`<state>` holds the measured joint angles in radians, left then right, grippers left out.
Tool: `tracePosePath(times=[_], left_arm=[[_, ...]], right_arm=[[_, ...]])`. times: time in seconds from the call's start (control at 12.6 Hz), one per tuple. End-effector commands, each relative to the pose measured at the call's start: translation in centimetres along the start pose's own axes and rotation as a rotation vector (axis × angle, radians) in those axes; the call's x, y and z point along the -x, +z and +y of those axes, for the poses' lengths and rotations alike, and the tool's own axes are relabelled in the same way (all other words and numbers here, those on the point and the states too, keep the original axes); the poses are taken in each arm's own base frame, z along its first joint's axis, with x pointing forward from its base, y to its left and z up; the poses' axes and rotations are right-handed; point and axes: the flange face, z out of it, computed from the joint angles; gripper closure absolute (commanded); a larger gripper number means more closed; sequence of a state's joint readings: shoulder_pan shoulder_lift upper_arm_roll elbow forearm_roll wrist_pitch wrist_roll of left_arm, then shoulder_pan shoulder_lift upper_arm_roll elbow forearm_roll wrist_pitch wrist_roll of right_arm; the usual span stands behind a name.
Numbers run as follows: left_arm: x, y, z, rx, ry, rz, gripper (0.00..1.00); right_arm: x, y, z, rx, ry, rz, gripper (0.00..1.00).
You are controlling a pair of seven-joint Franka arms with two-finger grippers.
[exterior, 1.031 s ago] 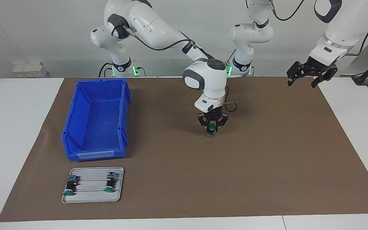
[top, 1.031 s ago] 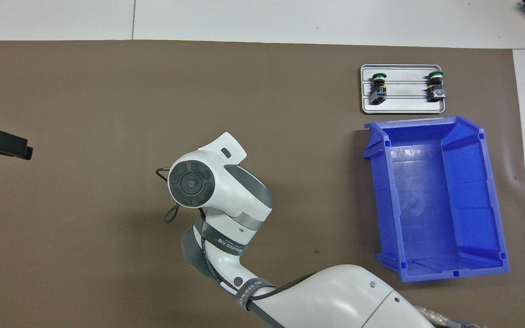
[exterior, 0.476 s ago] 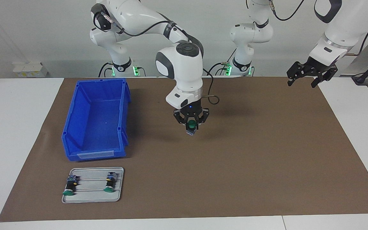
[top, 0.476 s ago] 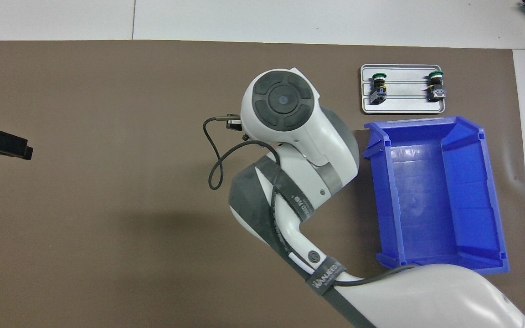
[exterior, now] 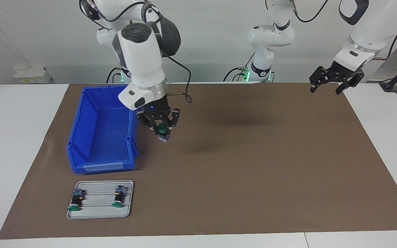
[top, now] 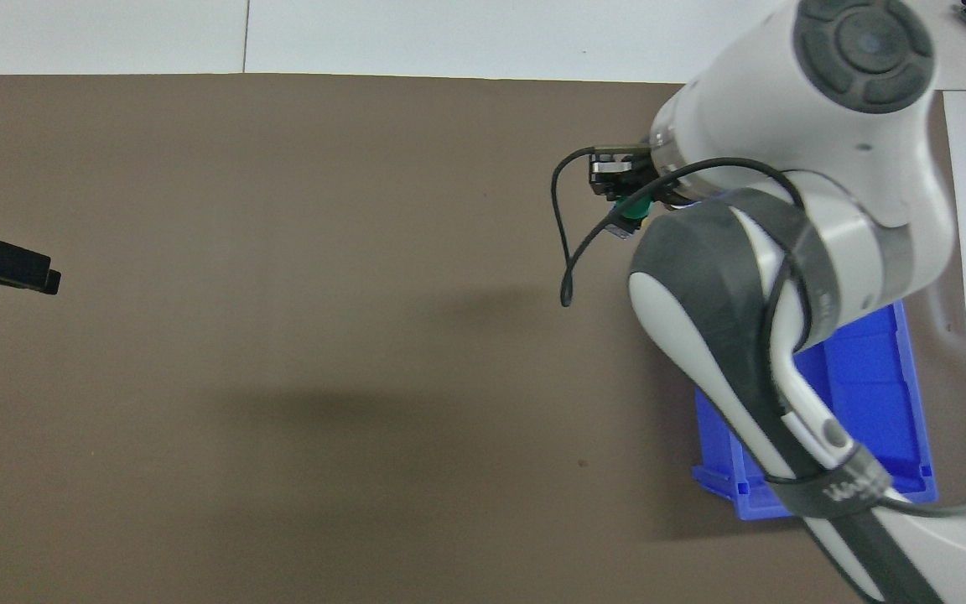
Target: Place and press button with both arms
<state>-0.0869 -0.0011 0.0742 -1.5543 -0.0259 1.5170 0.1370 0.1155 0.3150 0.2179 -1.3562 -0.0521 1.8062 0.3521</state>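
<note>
My right gripper is shut on a button with a green cap, and holds it in the air over the brown mat, just beside the blue bin. The held button also shows in the overhead view under the right gripper. Two more buttons lie on a grey tray. My left gripper is open and empty, raised over the mat's edge at the left arm's end, where it waits; it also shows in the overhead view.
The blue bin stands empty at the right arm's end of the brown mat, with the grey tray farther from the robots than it. In the overhead view my right arm hides the tray and most of the bin.
My right arm has swung from over the mat's middle toward the blue bin with the button in its gripper. The left arm has not moved.
</note>
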Motion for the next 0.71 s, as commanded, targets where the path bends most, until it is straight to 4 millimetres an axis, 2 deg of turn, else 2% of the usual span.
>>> tracePosePath(times=[0.0,0.08,0.32,0.56,0.63], left_arm=[[0.8,-0.2,-0.2,-0.015,0.000,0.005,0.00],[0.8,-0.1,-0.2,-0.015,0.000,0.003,0.00],[0.8,-0.1,-0.2,-0.015,0.000,0.003,0.00],[0.8,-0.2,-0.2,-0.015,0.000,0.005,0.00],[0.8,-0.1,-0.2,-0.015,0.000,0.003,0.00]], right_arm=[[1.4,-0.4,7.4,-0.030,-0.055,-0.039,0.66],[1.5,-0.2,9.8,-0.029,-0.088,-0.046,0.66],[2.8,1.4,14.9,-0.072,-0.155,-0.078,0.67],[5.7,4.0,18.0,-0.119,-0.256,-0.061,0.67],[6.1,4.4,18.7,-0.114,-0.277,-0.052,0.68]])
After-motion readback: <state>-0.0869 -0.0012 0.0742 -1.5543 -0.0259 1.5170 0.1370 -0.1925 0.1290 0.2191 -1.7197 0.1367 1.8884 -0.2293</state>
